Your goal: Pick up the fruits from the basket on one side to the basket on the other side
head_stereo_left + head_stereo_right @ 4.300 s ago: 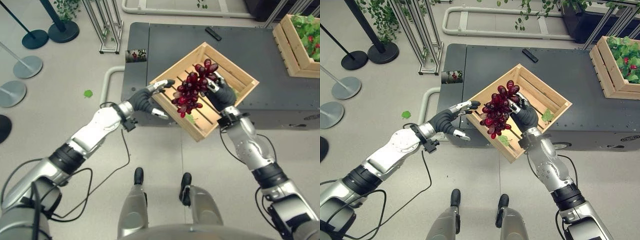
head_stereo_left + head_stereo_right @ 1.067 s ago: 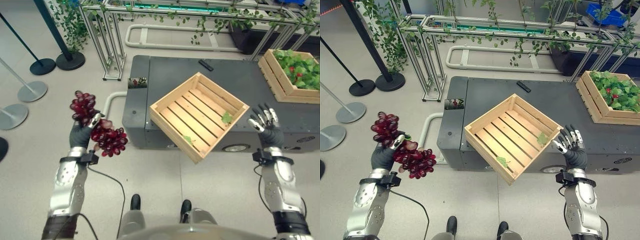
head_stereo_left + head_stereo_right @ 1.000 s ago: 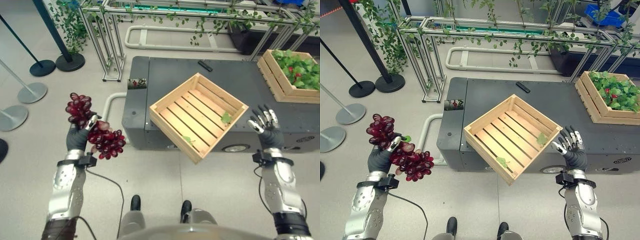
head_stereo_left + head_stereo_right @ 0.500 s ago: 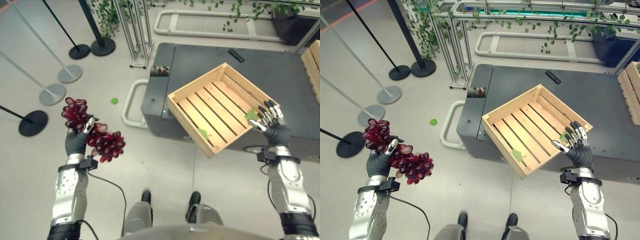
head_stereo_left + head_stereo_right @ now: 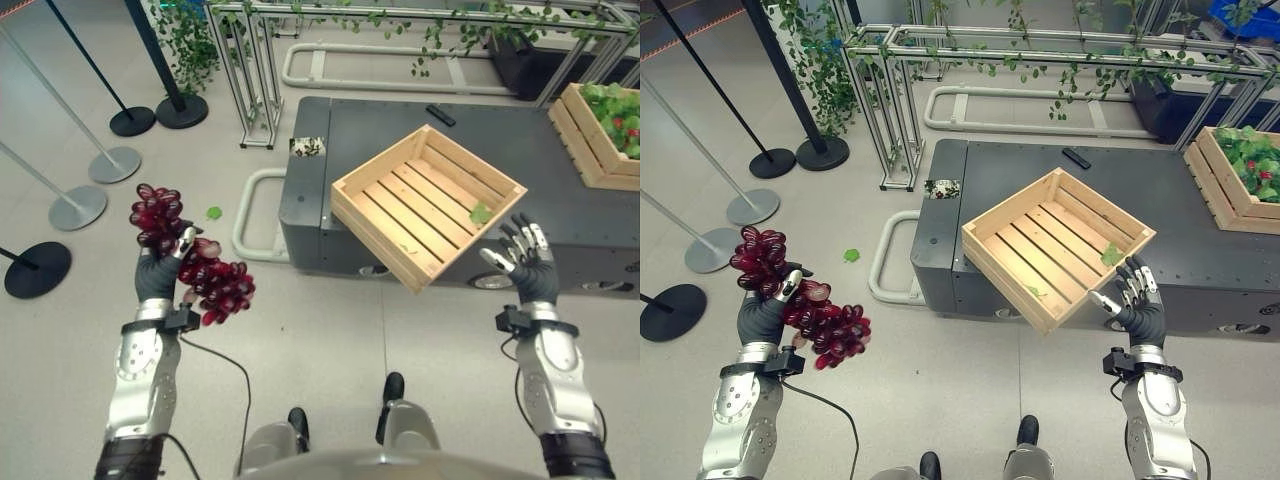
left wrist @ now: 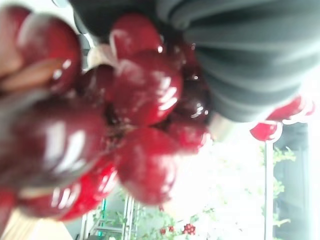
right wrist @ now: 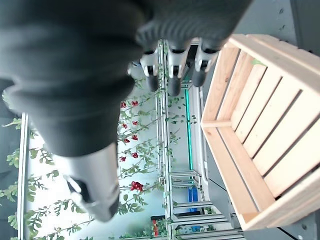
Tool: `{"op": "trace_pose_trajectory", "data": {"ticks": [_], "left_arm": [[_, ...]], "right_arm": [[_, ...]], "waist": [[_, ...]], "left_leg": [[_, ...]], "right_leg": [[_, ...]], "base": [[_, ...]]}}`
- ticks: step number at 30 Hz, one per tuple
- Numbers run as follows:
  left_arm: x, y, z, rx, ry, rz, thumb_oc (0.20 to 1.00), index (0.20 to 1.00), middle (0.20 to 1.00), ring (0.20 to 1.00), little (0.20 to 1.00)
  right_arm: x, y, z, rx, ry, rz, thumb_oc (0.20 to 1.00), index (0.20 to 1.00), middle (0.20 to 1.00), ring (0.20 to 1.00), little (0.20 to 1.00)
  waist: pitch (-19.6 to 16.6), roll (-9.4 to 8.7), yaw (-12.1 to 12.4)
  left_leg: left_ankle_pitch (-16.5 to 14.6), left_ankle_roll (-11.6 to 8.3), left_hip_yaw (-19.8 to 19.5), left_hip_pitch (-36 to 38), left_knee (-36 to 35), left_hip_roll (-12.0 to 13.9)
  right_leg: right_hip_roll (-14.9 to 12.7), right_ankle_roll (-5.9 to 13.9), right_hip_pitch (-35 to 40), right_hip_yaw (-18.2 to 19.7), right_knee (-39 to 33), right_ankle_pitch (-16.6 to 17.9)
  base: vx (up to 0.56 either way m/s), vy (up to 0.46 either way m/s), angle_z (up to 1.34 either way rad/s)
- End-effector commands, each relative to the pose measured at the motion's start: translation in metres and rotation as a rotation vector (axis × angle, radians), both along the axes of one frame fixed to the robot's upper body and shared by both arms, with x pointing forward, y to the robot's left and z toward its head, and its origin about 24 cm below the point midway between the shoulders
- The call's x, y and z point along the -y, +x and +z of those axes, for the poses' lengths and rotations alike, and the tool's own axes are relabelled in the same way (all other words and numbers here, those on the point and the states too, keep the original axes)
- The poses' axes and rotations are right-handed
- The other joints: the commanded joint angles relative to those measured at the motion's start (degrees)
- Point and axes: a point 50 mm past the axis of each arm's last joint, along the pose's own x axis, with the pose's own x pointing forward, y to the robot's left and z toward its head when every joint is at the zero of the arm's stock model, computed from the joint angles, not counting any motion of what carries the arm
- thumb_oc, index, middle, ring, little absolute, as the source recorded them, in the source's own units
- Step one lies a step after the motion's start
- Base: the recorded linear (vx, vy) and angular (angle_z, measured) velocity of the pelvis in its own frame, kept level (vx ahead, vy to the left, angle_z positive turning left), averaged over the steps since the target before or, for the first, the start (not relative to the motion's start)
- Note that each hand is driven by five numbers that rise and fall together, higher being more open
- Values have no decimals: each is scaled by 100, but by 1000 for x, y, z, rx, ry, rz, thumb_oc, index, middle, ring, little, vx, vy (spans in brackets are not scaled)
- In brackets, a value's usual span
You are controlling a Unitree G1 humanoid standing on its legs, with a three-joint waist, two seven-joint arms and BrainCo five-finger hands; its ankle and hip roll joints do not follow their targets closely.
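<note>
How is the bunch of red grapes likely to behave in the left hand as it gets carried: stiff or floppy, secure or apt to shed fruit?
Probably floppy: the bunch of red grapes spills past both sides of the left hand, which grips only its middle. The glossy skins look slippery, so single grapes might drop off. It will likely swing if moved fast.

Bare floor all along the near side, open between the left hand with its grape bunch and the right hand, fingers spread. Ahead, a dark platform blocking the way right of centre — wooden crate overhanging its near edge, just beside the right hand. Far left hemmed by stanchion bases, a metal frame with vines at the far left corner of the platform — second crate at far right
</note>
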Motion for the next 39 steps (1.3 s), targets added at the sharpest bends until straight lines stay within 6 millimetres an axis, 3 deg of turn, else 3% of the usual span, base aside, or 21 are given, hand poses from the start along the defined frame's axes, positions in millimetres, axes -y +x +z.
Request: {"op": "trace_pose_trajectory", "data": {"ticks": [1,6,11,18,19,20,21,22,23,25,28,29,31,32,33,35,36,37,38,39], "left_arm": [[-9,-5,38,183,106,41,200,200,200,200,200],[-10,-11,26,146,64,61,200,200,200,200,200],[-6,-12,22,118,86,40,200,200,200,200,200],[-6,-15,16,94,90,50,200,200,200,200,200],[-5,-12,17,97,89,40,200,200,200,200,200],[-5,-12,17,98,89,39,200,200,200,200,200],[-1,-5,19,105,81,14,200,200,200,200,200],[-1,-5,19,106,81,13,200,200,200,200,200],[3,1,21,118,68,-9,200,200,200,200,200],[4,4,24,128,87,-14,200,200,200,200,200],[1,1,25,127,109,-8,200,200,200,200,200],[-4,-3,24,120,125,28,200,200,200,200,200],[-8,-5,24,116,135,46,200,200,200,200,200],[-13,-7,31,136,165,73,200,200,200,200,200],[-13,-7,31,137,167,75,200,200,200,200,200],[-15,-7,36,161,165,94,200,200,200,200,200],[-14,-7,38,168,172,100,200,200,200,200,200],[-9,-1,40,190,159,94,200,200,200,200,200],[-9,-1,40,191,159,94,200,200,200,200,200],[-5,2,44,213,148,77,200,200,200,200,200]], "right_arm": [[-3,9,27,125,-48,49,1000,1000,1000,1000,1000],[2,6,28,117,-74,49,1000,1000,1000,1000,1000],[3,5,31,123,-93,54,1000,1000,1000,1000,1000],[0,4,35,138,-131,76,1000,1000,1000,1000,1000],[2,5,35,142,-120,61,1000,1000,1000,1000,1000],[2,5,35,143,-120,60,1000,1000,1000,1000,1000],[9,1,39,154,-136,22,1000,1000,1000,1000,1000],[9,1,39,155,-136,21,1000,1000,1000,1000,1000],[11,0,44,177,-151,-1,1000,1000,1000,1000,1000],[12,-1,46,187,-161,-24,1000,1000,1000,1000,1000],[10,0,45,183,-166,-22,1000,1000,1000,1000,1000],[4,3,41,170,-160,-1,1000,1000,1000,1000,1000],[-1,5,39,166,-148,13,1000,1000,1000,1000,1000],[-9,8,38,168,-132,42,1000,1000,1000,1000,1000],[-9,8,38,169,-131,43,1000,1000,1000,1000,1000],[-20,12,39,178,-136,85,1000,1000,1000,1000,1000],[-24,13,39,184,-139,101,1000,1000,1000,1000,1000],[-30,14,39,180,-154,137,1000,1000,1000,1000,1000],[-30,14,39,181,-155,137,1000,1000,1000,1000,1000],[-28,11,39,177,-158,142,1000,1000,1000,1000,1000]], "waist": [[-397,-22,114],[-524,40,161],[-522,124,185],[-396,74,387],[-286,71,552],[-298,66,526],[-240,106,559],[-245,111,545],[-261,163,479],[-263,188,411],[-280,200,482],[-336,163,626],[-357,123,701],[-326,114,792],[-320,93,779],[-261,165,814],[-236,223,828],[-234,299,630],[-254,311,626],[-238,326,579]], "left_leg": [[-371,-36,-439,-53,234,-95],[-265,-179,-415,-32,174,67],[-15,-333,-565,-16,-26,249],[169,-406,-1057,-178,-97,195],[265,-450,-1248,-421,-11,137],[303,-443,-1275,-457,-15,118],[402,-509,-995,-697,43,259],[403,-510,-1013,-711,49,255],[349,-525,-257,-747,78,636],[341,-509,481,-726,161,933],[278,-478,512,-713,155,878],[97,-365,352,-677,162,671],[8,-246,284,-609,110,537],[-74,-99,142,-494,38,317],[-82,-72,140,-487,31,278],[-118,98,-135,-302,-116,10],[39,184,-251,-236,-246,-78],[221,151,-787,-26,-649,-195],[257,143,-795,-40,-685,-179],[348,49,-1224,33,-800,-270]], "right_leg": [[635,-56,333,407,163,-814],[774,-128,548,363,-263,-764],[859,-244,782,73,-481,-847],[866,-350,899,-355,-525,-886],[784,-344,916,-662,-583,-876],[770,-341,898,-694,-597,-852],[614,-304,905,-1178,-620,-838],[614,-303,903,-1197,-623,-838],[496,-217,1000,-1599,-656,-872],[415,-236,1081,-1945,-627,-883],[299,-203,1181,-2195,-521,-862],[112,-133,1249,-2265,-299,-800],[-66,-36,1218,-2258,78,-790],[-370,184,1073,-2116,852,-462],[-426,227,1054,-2103,913,-462],[-643,299,764,-1706,1689,-298],[-549,211,543,-1505,1921,-204],[283,77,-49,-556,1841,-589],[302,60,-61,-572,1805,-561],[447,-13,-244,-375,1248,-704]], "base": [[27,-179,1],[41,-136,-6],[-6,-117,16],[-42,-56,51],[-130,-14,64],[-199,25,107],[-91,47,136],[-38,131,219],[19,133,198],[-10,148,148],[105,243,143],[135,212,101],[214,335,57],[220,359,26],[221,375,41],[155,312,91],[202,304,103],[130,183,48],[238,54,79],[111,-25,105]]}}
